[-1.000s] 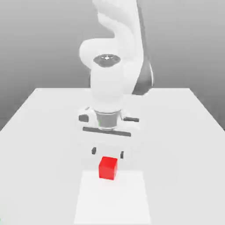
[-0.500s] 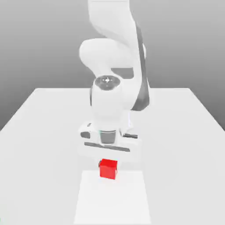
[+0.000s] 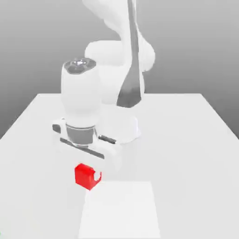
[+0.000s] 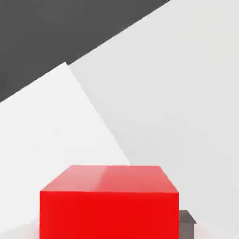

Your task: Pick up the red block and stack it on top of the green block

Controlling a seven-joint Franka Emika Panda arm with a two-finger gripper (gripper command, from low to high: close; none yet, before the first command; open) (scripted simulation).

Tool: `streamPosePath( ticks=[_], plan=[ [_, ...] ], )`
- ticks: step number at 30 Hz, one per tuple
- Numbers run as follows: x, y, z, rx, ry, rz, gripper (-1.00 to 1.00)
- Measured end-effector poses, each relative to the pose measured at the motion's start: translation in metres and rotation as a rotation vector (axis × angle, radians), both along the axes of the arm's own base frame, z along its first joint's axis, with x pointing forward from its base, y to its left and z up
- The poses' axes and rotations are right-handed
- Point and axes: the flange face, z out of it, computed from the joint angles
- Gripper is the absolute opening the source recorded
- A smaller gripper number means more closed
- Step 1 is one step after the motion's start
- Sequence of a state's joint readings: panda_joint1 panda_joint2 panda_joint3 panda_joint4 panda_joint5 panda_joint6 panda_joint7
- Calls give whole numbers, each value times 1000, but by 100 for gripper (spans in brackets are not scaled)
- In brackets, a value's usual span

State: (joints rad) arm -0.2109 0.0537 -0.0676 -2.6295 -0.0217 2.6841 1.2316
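The red block (image 3: 84, 174) sits between the fingers of my gripper (image 3: 87, 177), which is shut on it under the white hand (image 3: 80, 140). One pale fingertip (image 3: 96, 177) shows on the block's side toward the exterior view's right. The block is slightly turned and appears to be held just above the table, left of the lighter square patch (image 3: 120, 210). From the hand view, the red block (image 4: 109, 205) is close up, with a dark grey finger pad (image 4: 186, 223) beside it. The green block is out of view.
The white table (image 3: 186, 140) stretches wide around the arm. The robot's base (image 3: 126, 126) stands at the table's middle back, behind the hand. The table's far edge meets a dark background (image 4: 56, 32) in the hand view.
The fingers went from open over the red block to shut on it. The hand then swung toward the exterior view's left, carrying the block off the lighter patch.
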Motion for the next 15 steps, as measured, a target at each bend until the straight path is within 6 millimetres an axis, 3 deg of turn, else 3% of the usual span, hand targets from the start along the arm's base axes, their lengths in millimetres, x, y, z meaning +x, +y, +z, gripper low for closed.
streamPosePath(
  ticks=[8,15],
  plan=[
    [54,-100,11,2,-3,-347,-100],
    [74,-203,14,12,-8,-653,-100]
  ],
)
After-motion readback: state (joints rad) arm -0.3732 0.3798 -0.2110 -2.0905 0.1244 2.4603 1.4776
